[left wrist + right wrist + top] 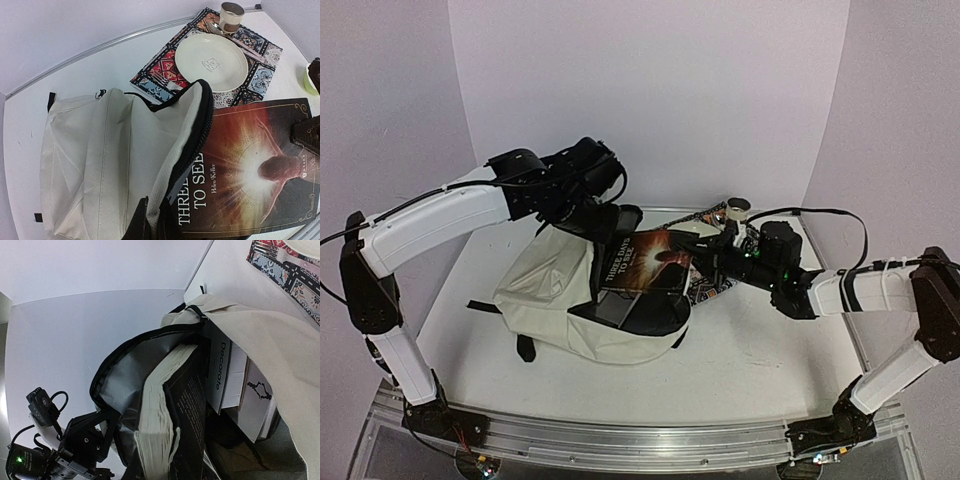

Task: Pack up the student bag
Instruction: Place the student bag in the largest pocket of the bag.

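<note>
Book, 1 paperback, was half inside the student bag, which lay mid-table. Right gripper was clamped on its outer edge. The left gripper pinched the zipper rim, holding the mouth up. Advised: slide it flat beside the volumes inside, rim lifted.

Large cream fabric student bag with black zipper trim and dark straps, lying slumped at the middle of the white table, its mouth unzipped and gaping toward the right, grey lining showing.
</note>
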`<state>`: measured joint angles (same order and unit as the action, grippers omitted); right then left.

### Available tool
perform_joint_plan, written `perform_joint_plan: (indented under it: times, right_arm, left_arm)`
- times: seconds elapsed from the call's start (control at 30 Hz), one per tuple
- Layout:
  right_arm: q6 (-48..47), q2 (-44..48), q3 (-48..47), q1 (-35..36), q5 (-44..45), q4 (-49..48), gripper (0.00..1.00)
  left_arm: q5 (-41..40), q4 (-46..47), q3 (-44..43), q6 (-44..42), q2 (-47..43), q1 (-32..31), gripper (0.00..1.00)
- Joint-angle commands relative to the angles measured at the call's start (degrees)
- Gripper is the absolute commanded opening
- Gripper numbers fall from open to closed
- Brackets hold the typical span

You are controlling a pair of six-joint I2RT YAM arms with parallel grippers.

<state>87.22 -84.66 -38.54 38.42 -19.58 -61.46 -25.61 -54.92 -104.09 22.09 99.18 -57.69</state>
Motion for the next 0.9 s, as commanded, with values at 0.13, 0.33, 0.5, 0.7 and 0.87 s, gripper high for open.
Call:
perform_joint_plan:
  times: [0.13,0.33,0.5,0.7,0.87]
  right_arm:
    - [-1.41,-4.38,-6.67,2.5,1.25,-9.43,0.0]
    - [-3.11,-14.03,-11.73,5.46,6.57,-10.52,0.0]
    - [-4.81,-21.07,-18.63,8.42,11.23,-9.96,0.0]
    - [-7.82,-28.11,-26.92,12.59,18.52,-5.75,0.0]
    - [-13.58,-32.86,-33.5,16.06,23.86,-0.86,0.0]
  left_arm:
    - [5.22,5.05,-2.31,0.63,-2.65,-0.2,0.0]
    - [7.67,5.67,-1.57,1.17,-5.05,-0.23,0.0]
    - [12.23,6.95,2.03,2.09,-7.83,-0.23,0.0]
    - [13.99,10.1,7.71,4.23,-12.88,-0.26,0.0]
    - [14.42,11.46,11.41,5.18,-15.31,-0.23,0.0]
